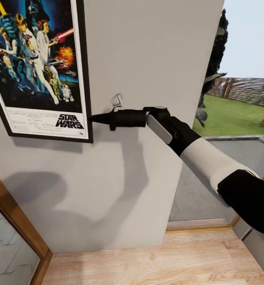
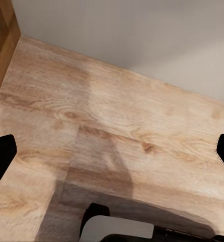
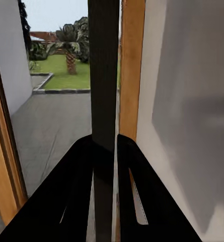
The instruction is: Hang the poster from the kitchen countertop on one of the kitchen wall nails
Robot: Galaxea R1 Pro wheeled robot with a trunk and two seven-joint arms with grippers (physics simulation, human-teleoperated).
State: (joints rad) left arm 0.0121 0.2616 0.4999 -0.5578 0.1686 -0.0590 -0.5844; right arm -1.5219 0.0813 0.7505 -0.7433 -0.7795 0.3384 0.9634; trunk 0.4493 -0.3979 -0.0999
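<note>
White forearm [image 1: 211, 160], black wrist, tapered black gripper [image 1: 95, 118].

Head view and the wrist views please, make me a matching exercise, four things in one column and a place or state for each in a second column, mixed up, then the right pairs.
Things
1. poster
2. right claw
3. left claw
4. wood floor

Places or states
A. fingers wide apart over bare planks
B. runs along the foot of the grey wall
C. tilted against the wall, upper part cut off by the picture's edge
D. closed on the poster's black edge

Pairs: 1-C, 2-D, 3-A, 4-B
</note>
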